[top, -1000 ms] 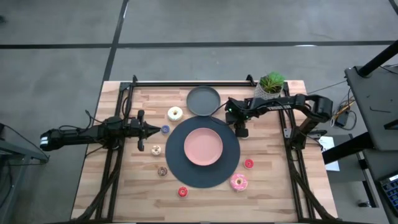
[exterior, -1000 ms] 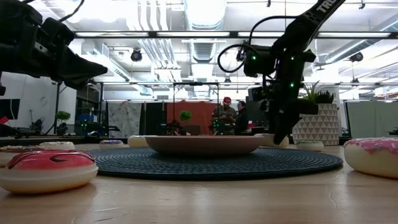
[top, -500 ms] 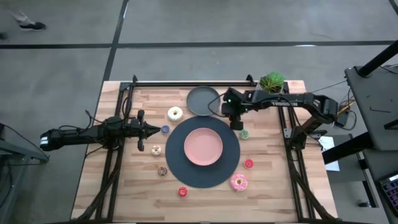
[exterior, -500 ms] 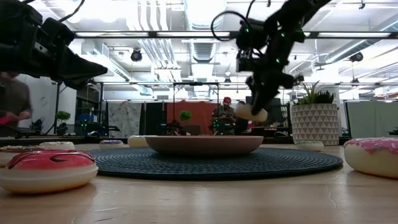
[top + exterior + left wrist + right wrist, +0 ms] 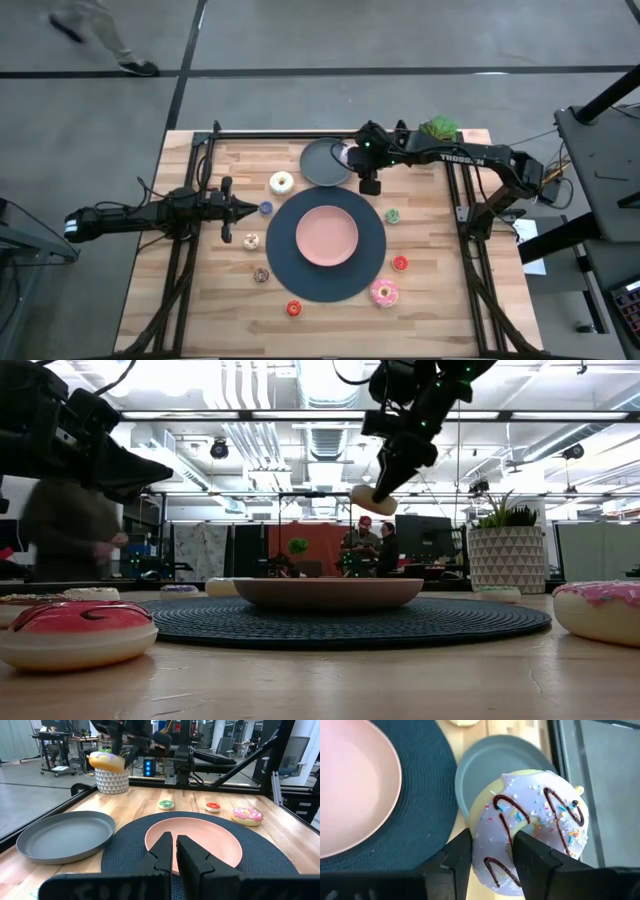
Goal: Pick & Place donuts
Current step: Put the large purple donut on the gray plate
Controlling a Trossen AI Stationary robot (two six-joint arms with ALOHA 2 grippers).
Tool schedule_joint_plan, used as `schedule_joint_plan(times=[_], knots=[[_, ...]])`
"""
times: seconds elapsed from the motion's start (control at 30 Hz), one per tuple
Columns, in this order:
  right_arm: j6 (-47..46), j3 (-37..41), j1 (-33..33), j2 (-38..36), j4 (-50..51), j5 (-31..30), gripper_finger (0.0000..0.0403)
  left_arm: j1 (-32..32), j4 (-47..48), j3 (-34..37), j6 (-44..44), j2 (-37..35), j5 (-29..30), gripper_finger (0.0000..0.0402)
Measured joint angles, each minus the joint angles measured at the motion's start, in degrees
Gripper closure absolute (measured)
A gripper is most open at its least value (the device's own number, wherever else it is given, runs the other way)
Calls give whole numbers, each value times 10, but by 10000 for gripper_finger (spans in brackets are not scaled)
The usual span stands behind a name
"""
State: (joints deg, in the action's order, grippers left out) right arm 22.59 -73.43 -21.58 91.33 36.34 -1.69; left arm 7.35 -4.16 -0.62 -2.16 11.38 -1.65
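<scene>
Right end effector (image 5: 490, 852) grips lilac-iced donut (image 5: 532, 835).

Lilac-iced donut (image 5: 530, 837) aloft, gripped

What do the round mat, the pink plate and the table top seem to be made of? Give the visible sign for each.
Round mat: probably woven fibre or cord; dark, matte, with ribbed concentric rows.
Pink plate: likely plastic or glazed ceramic; smooth, with an even, faint sheen.
Table top: wood; pale butcher-block strips with visible grain.
</scene>
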Motion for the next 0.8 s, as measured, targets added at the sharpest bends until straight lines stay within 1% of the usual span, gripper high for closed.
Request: schedule_joint_plan(times=[0.27,0.4,0.67,0.8], knots=[[1,-86,-9,61,36,0,287,0,-1,0,0,0,0,401],[12,-129,-13,91,38,0,282,0,-1,0,0,0,0,401],[20,-189,-27,157,39,0,271,0,-1,0,0,0,0,401],[21,-223,-36,196,40,0,271,0,1,0,0,0,0,401]])
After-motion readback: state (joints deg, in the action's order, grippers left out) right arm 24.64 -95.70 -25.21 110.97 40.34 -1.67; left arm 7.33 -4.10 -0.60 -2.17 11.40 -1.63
